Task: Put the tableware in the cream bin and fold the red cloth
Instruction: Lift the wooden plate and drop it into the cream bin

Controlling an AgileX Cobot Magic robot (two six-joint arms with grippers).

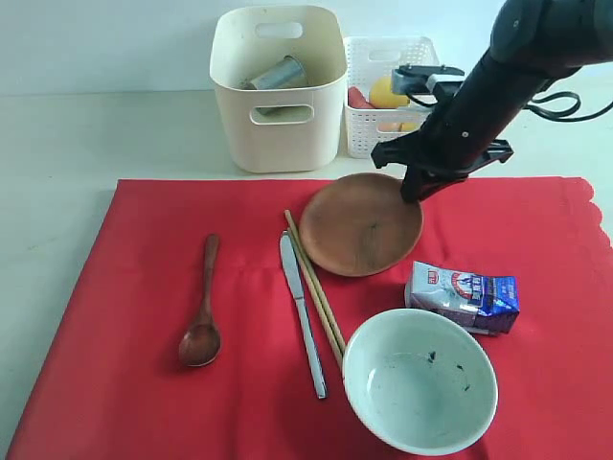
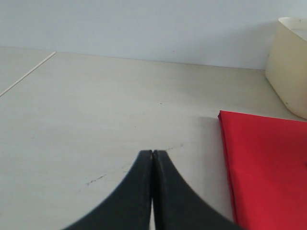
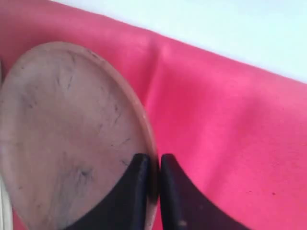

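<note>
At the far right rim of the round brown plate [image 1: 356,230], my right end effector [image 3: 152,165] is narrow and holds this rim. I see the plate on the red cloth [image 1: 134,287], close to the cream bin [image 1: 278,144]. My left end effector [image 2: 152,154] is pressed together over the bare surface [image 2: 96,110].

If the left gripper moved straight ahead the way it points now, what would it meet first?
Nothing nearby, it seems: the left gripper faces only bare table; the red cloth lies off to one side.
</note>
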